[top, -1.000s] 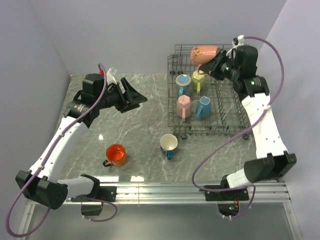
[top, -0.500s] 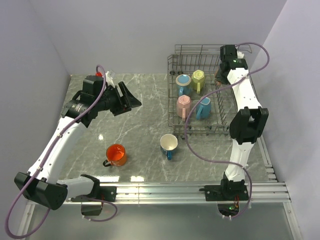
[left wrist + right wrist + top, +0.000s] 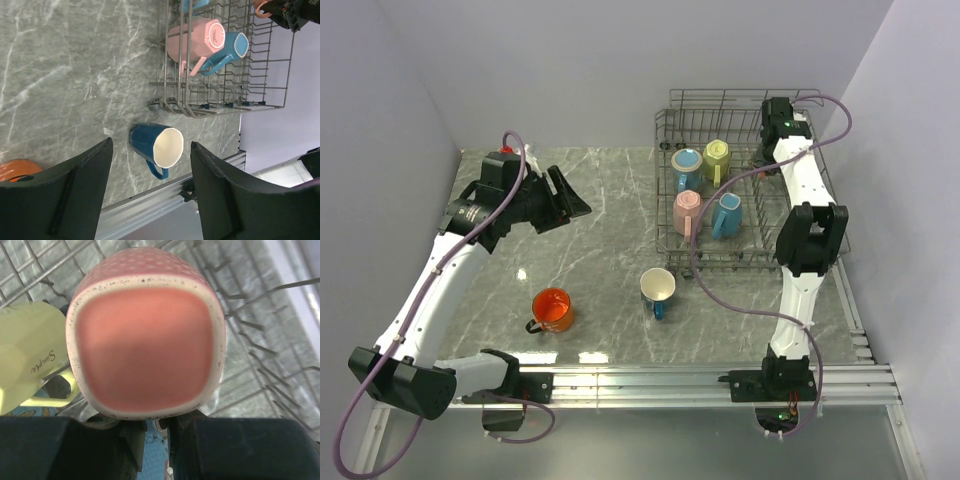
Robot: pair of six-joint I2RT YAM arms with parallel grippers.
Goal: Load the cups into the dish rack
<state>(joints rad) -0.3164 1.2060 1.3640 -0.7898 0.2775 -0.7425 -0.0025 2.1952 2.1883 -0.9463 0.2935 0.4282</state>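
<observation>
Tabletop (image 3: 610,200): grey marble-look, white veins, smooth, semi-gloss w/ glare spots.
Dish rack (image 3: 200,107): thin grey metal wire, dull sheen.
Salmon mug (image 3: 145,347): ceramic, speckled pale band, fine dot pattern on wall.
Yellow-green mug (image 3: 25,350), pink mug (image 3: 190,42), orange mug (image 3: 552,308): glossy glaze.
Dark blue mug (image 3: 145,142): glossy, white inside.
Left gripper fingers (image 3: 75,195): matt black plastic.
Left arm (image 3: 440,290): smooth white plastic shell, black joints.
Rail (image 3: 650,380): bare silvery metal.
Cable (image 3: 720,300): purple, smooth, rubbery.
</observation>
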